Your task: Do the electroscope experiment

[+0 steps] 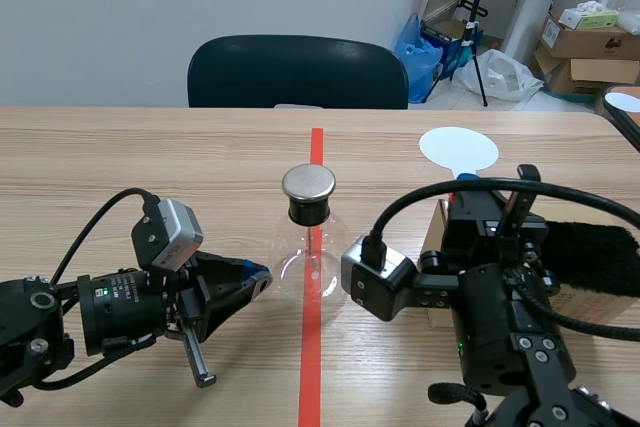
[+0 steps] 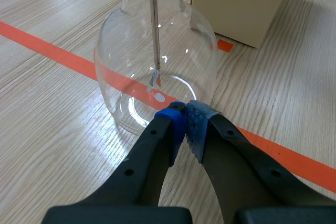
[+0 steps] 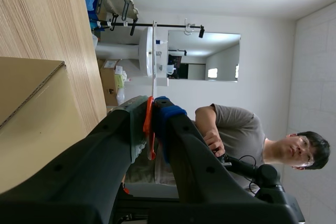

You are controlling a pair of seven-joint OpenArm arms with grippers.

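Note:
The electroscope (image 1: 308,247) is a clear glass flask with a black stopper and a round metal cap (image 1: 308,182). It stands on the orange tape line at mid-table. Inside the flask (image 2: 157,61), a metal rod hangs down to small foil leaves (image 2: 156,78). My left gripper (image 1: 258,282) is held low over the table, shut on nothing, its blue pads (image 2: 195,121) right at the flask's base. My right gripper (image 1: 478,197) is raised and shut on the thin orange handle (image 3: 149,129) of a white round paddle (image 1: 458,150), which is edge-on in the right wrist view.
A cardboard box (image 1: 433,237) stands right of the flask (image 2: 241,3), under my right arm, with a black furry cloth (image 1: 590,252) on it. A dark chair (image 1: 297,72) stands behind the table. A person (image 3: 236,135) shows beyond the right gripper.

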